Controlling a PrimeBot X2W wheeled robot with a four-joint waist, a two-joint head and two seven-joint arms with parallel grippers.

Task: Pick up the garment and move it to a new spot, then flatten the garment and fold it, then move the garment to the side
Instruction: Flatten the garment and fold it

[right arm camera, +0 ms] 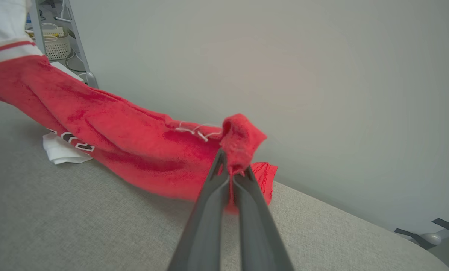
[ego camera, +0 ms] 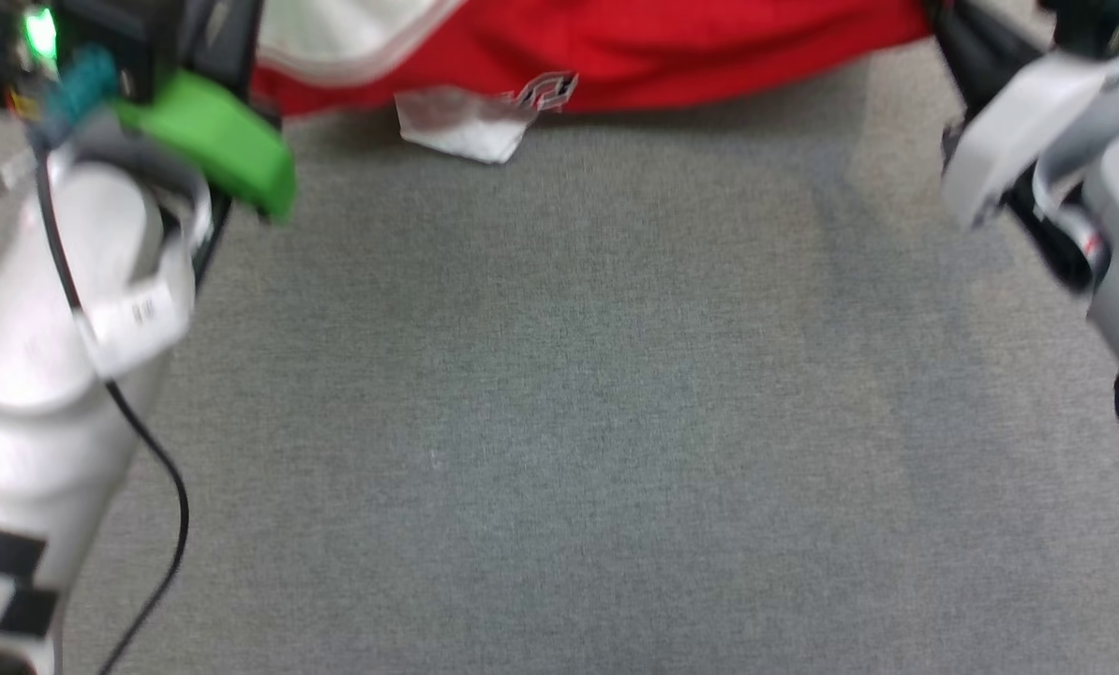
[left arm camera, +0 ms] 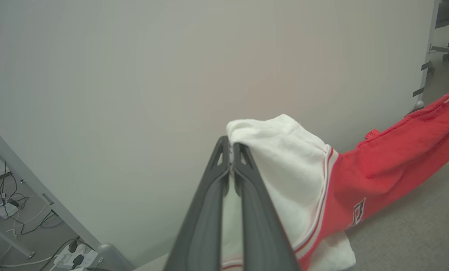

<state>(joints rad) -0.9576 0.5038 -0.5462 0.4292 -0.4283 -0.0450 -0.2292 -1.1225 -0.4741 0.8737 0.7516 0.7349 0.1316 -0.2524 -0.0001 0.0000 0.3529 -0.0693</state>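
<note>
The garment (ego camera: pixel 672 52), a red T-shirt with white sleeves and striped trim, hangs stretched between my two arms above the far part of the grey table. Its lower edge and a white sleeve tip hang clear of the table. In the left wrist view my left gripper (left arm camera: pixel 231 145) is shut on the garment (left arm camera: pixel 382 165), pinching a white sleeve. In the right wrist view my right gripper (right arm camera: pixel 232 154) is shut on a red corner of the garment (right arm camera: pixel 134 139). Both pale forearms frame the head view, the left one (ego camera: pixel 63 291) and the right one (ego camera: pixel 1075 159).
The grey table top (ego camera: pixel 559 403) spreads wide in front of me. A plain pale wall (left arm camera: pixel 172 75) rises right behind the table. Cables and a power strip (left arm camera: pixel 74 256) lie on the floor at the left, and a shelf with a basket (right arm camera: pixel 55 45) stands beyond.
</note>
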